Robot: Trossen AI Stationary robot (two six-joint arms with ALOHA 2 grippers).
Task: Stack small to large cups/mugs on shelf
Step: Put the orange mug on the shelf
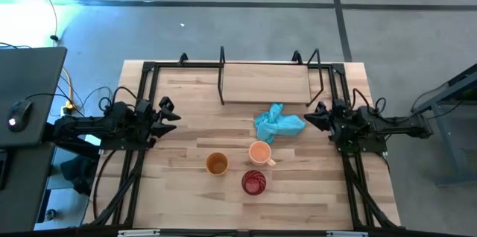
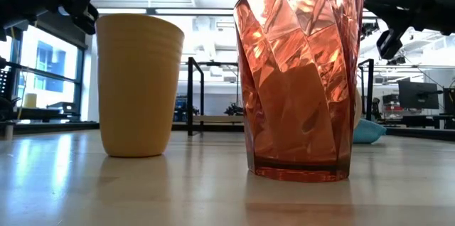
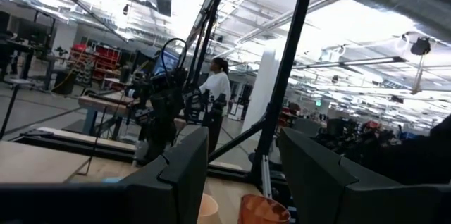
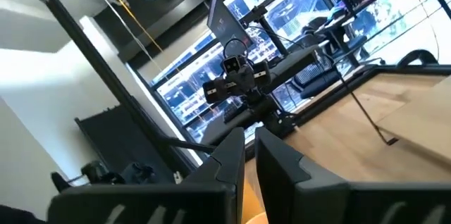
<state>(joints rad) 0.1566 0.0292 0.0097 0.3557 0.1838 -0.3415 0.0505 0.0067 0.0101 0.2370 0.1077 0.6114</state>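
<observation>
No text, label, brand, number or sign is readable on anything in these views, near or far.

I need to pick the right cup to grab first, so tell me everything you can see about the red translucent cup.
The red translucent cup is a faceted tumbler of clear reddish plastic or glass, without a handle, wider at the rim than the base. It stands upright and looks empty, on the table near the front edge, closest to the pale orange mug. Nothing touches it but the tabletop.

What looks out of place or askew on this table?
Only the crumpled light blue cloth, lying loose just in front of the shelf. The three cups stand upright and apart; nothing looks spilled or damaged.
</observation>
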